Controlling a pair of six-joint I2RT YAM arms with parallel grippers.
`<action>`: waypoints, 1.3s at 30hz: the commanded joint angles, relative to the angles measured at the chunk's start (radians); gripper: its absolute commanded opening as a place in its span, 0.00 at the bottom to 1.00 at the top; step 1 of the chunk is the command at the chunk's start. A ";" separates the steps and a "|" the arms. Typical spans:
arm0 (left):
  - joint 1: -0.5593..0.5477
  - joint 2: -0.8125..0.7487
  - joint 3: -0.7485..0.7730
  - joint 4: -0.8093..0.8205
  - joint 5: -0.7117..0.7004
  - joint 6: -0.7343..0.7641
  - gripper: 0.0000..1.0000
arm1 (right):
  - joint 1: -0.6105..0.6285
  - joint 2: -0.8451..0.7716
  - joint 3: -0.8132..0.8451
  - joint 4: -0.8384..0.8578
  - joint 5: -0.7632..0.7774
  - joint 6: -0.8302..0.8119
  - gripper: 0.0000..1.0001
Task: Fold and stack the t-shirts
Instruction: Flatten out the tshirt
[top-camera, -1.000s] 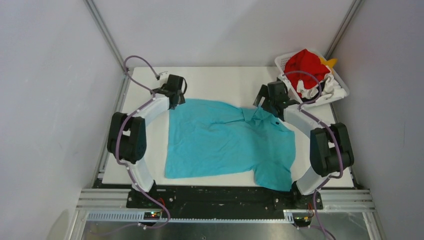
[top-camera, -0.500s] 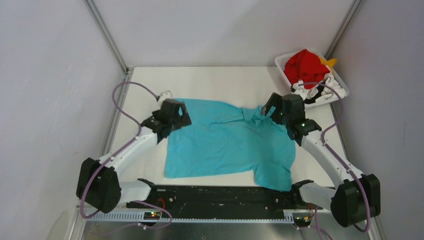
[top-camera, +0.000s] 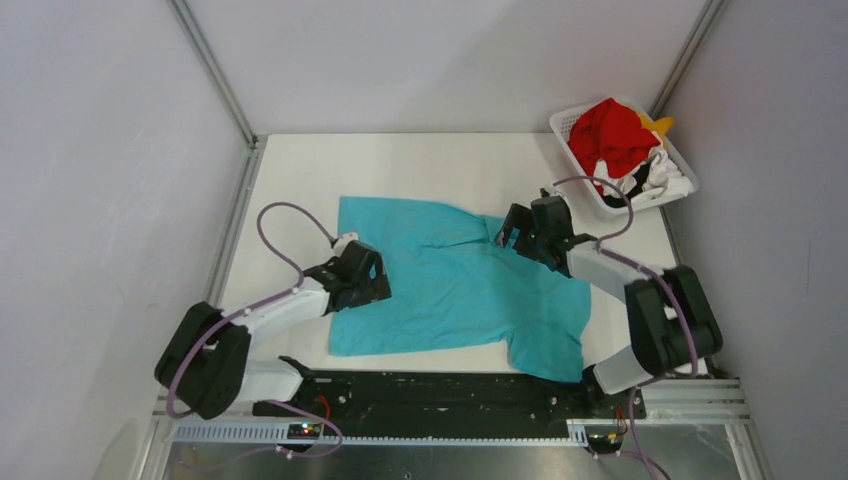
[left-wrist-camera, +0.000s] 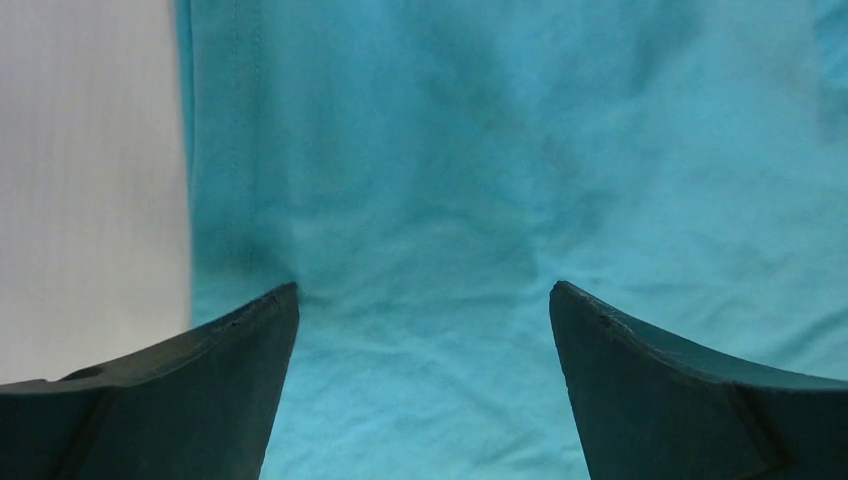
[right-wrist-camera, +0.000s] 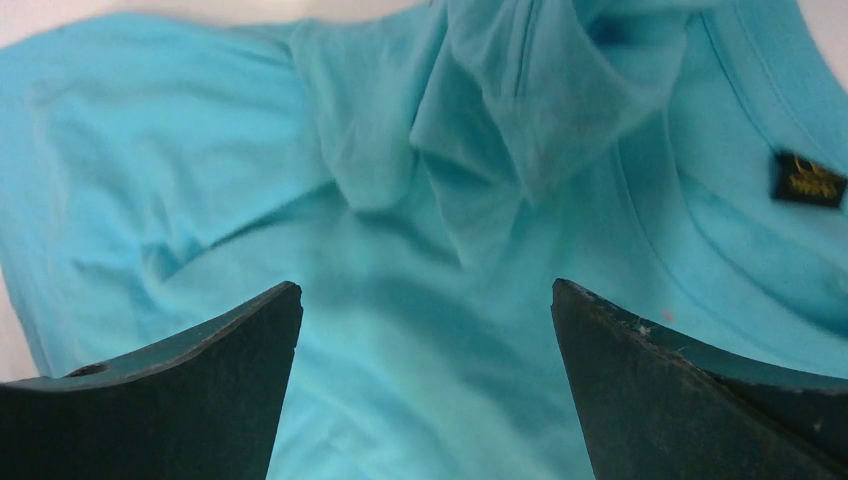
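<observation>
Status: the teal collared shirt (top-camera: 450, 285) lies spread out on the white surface (top-camera: 420, 165), roughly centre, unfolded. Its bottom hem (left-wrist-camera: 215, 150) runs along the left side and its collar (right-wrist-camera: 520, 90) sits toward the far right. One sleeve (top-camera: 548, 355) lies toward the near edge on the right. The cloth is bunched around the collar and flatter elsewhere.

On the left, the left end effector (top-camera: 378, 282) is low over the shirt's hem edge, about halfway along it. The wrist view shows its fingers (left-wrist-camera: 200, 400) spread wide, with teal cloth below the gap and bare surface off to the left. It is holding nothing. Can't tell if the tips touch the cloth.

On the right, the right end effector (top-camera: 512, 230) is at the collar area, also spread apart with nothing clamped. Its wrist view shows the rumpled far sleeve just ahead and a small dark neck label (right-wrist-camera: 808, 180) off to the right.

The white perforated basket (top-camera: 566, 122) is at the far right corner, well apart from the teal shirt. It holds a crumpled heap:
- a red shirt (top-camera: 612, 135) on top
- a yellow-orange shirt (top-camera: 660, 124) peeking out at the far side
- a white-and-black shirt (top-camera: 665, 180) at the near end
</observation>
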 joint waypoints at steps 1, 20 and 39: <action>0.004 0.083 0.019 0.078 -0.024 -0.040 1.00 | -0.033 0.147 0.103 0.133 -0.016 0.038 0.99; 0.266 0.453 0.357 0.086 0.098 0.084 1.00 | -0.139 0.671 0.689 -0.159 -0.239 0.106 0.99; 0.284 -0.135 0.015 -0.139 0.049 -0.064 1.00 | -0.049 -0.042 0.244 -0.329 0.112 0.042 0.99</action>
